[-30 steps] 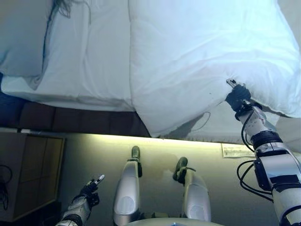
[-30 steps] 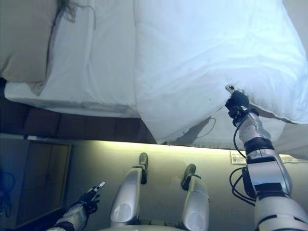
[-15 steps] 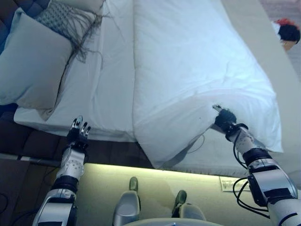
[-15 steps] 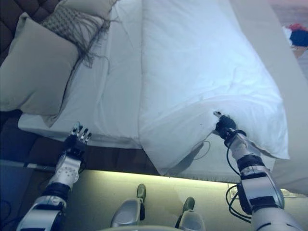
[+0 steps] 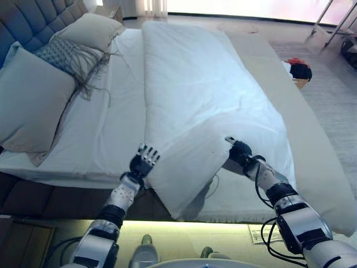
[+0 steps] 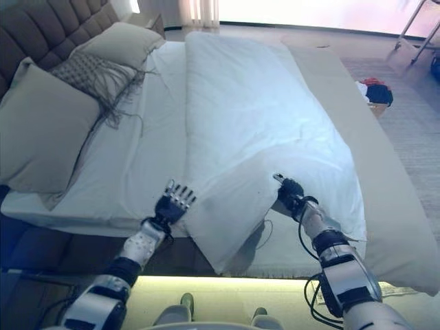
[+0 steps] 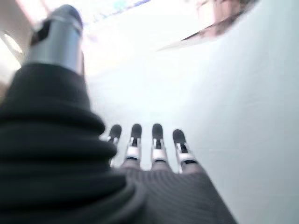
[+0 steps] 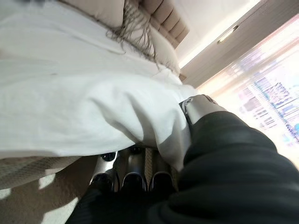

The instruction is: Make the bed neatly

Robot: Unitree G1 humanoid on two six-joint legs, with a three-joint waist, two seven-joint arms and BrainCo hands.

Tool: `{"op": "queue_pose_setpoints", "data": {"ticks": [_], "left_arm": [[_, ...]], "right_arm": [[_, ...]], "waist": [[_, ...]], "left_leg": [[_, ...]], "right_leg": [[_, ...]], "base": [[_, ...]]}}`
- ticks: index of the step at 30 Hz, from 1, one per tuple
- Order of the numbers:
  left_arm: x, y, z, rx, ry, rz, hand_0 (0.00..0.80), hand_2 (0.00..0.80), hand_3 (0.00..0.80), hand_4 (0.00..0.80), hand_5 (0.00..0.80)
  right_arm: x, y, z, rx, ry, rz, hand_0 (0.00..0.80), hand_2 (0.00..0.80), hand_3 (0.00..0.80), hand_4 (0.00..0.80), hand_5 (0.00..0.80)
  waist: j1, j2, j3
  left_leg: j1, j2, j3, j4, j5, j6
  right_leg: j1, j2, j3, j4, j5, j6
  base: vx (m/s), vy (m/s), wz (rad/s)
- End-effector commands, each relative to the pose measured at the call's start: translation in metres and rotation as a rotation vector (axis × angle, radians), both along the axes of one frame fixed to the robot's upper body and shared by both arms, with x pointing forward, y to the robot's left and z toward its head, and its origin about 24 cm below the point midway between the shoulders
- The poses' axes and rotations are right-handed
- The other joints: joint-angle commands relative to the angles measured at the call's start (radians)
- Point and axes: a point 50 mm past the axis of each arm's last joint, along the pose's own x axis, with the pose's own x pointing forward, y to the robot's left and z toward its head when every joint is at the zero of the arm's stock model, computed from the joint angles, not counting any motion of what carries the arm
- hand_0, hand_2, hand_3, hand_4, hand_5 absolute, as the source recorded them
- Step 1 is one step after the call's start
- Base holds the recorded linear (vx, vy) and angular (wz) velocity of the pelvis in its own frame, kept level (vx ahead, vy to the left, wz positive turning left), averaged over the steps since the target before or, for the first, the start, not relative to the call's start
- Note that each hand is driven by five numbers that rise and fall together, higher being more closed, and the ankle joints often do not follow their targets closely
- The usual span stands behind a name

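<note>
From the left eye view, a white duvet [image 5: 212, 95] lies across the middle of the bed [image 5: 111, 125], soft and puffy, with fine creases; its near corner droops over the bed's front edge in a loose pointed fold. The right hand [image 5: 239, 152] pinches the duvet's near edge, thumb on top and fingers tucked beneath the cloth, so most of them are hidden. The left hand [image 5: 143, 161] is at the bed's front edge just beside the hanging corner, fingers straight and spread, holding nothing. A smooth white sheet [image 5: 106, 111] covers the mattress left of the duvet. A large plain pillow [image 5: 30, 100] leans by the tufted headboard [image 5: 33, 25], with a fringed knitted cushion [image 5: 70, 53] and a second pillow [image 5: 95, 30] beyond it. A beige, flat-woven cover [image 5: 312, 145] runs along the foot end.

The right eye view shows the same layout; a small heap of clothes [image 6: 375, 89] sits on the carpet, too small to make out.

In the left wrist view the straight fingers [image 7: 156, 140] point at pale, featureless bedding; whether they touch it cannot be told.

In the right wrist view the thumb [image 8: 198, 105] presses a bunched fold of duvet against curled fingers [image 8: 133, 170] below it.
</note>
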Motion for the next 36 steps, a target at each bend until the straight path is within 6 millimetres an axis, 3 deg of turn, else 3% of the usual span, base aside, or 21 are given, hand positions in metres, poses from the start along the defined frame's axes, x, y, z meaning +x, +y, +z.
{"op": "queue_pose_setpoints", "data": {"ticks": [1, 7, 14, 18, 23, 30, 31, 36], "left_arm": [[-0.016, -0.037, -0.018, -0.182, 0.221, -0.107, 0.0, 0.0, 0.0, 0.0, 0.0], [-0.045, -0.058, -0.036, -0.4, 0.47, -0.074, 0.0, 0.0, 0.0, 0.0, 0.0], [-0.035, -0.076, -0.026, -0.439, 0.569, -0.102, 0.0, 0.0, 0.0, 0.0, 0.0], [-0.026, -0.089, -0.015, -0.469, 0.506, -0.139, 0.0, 0.0, 0.0, 0.0, 0.0], [-0.012, -0.11, 0.004, -0.489, 0.398, -0.184, 0.0, 0.0, 0.0, 0.0, 0.0], [0.006, -0.144, 0.039, -0.57, 0.173, -0.185, 0.0, 0.0, 0.0, 0.0, 0.0], [0.01, -0.147, 0.046, -0.589, 0.123, -0.175, 0.0, 0.0, 0.0, 0.0, 0.0], [0.031, -0.147, 0.075, -0.641, -0.062, -0.114, 0.0, 0.0, 0.0, 0.0, 0.0]], "right_arm": [[0.027, 0.035, 0.061, 0.134, -0.277, 0.087, 0.8, 0.8, 0.8, 0.8, 0.8], [0.031, 0.064, 0.081, 0.217, -0.354, 0.146, 0.8, 0.8, 0.8, 0.8, 0.8], [0.04, 0.104, 0.149, 0.314, -0.584, 0.213, 0.8, 0.8, 0.8, 0.8, 0.8], [0.036, 0.118, 0.171, 0.334, -0.659, 0.268, 0.8, 0.8, 0.8, 0.8, 0.8], [0.027, 0.128, 0.184, 0.376, -0.711, 0.308, 0.8, 0.8, 0.8, 0.8, 0.8], [0.015, 0.14, 0.195, 0.421, -0.777, 0.358, 0.8, 0.8, 0.8, 0.8, 0.8], [0.012, 0.144, 0.195, 0.427, -0.781, 0.37, 0.8, 0.8, 0.8, 0.8, 0.8], [0.0, 0.148, 0.19, 0.442, -0.798, 0.423, 0.8, 0.8, 0.8, 0.8, 0.8]], "waist": [[0.026, -0.017, -0.052], [0.028, -0.055, -0.024], [0.03, -0.105, 0.092], [0.014, -0.124, 0.141], [-0.012, -0.14, 0.186], [-0.046, -0.146, 0.245], [-0.053, -0.146, 0.248], [-0.079, -0.166, 0.261]], "left_leg": [[-0.007, 0.066, 0.014, 0.03, -0.038, -0.027], [-0.022, 0.083, 0.024, 0.036, -0.04, -0.027], [-0.141, 0.108, 0.014, 0.065, -0.019, -0.037], [-0.209, 0.121, 0.009, 0.107, -0.012, -0.042], [-0.279, 0.128, 0.0, 0.157, -0.013, -0.046], [-0.356, 0.132, -0.011, 0.209, -0.019, -0.054], [-0.353, 0.136, -0.019, 0.216, -0.046, -0.062], [-0.376, 0.146, -0.014, 0.221, -0.046, -0.068]], "right_leg": [[-0.064, -0.042, 0.018, 0.1, -0.06, 0.012], [-0.075, -0.022, 0.024, 0.097, -0.055, 0.012], [-0.166, -0.002, 0.034, 0.106, -0.033, 0.012], [-0.222, 0.005, 0.045, 0.134, -0.029, 0.005], [-0.289, 0.015, 0.062, 0.174, -0.029, -0.002], [-0.366, 0.016, 0.077, 0.228, -0.041, -0.01], [-0.367, 0.023, 0.088, 0.238, -0.064, -0.002], [-0.4, 0.031, 0.094, 0.254, -0.071, -0.004]], "base": [[0.011, -0.152, -0.07], [-0.016, -0.155, -0.09], [-0.223, -0.189, -0.07], [-0.122, -0.109, -0.06], [-0.091, -0.065, -0.11], [-0.064, -0.003, -0.04], [0.036, 0.012, -0.04], [-0.027, 0.02, -0.06]]}}
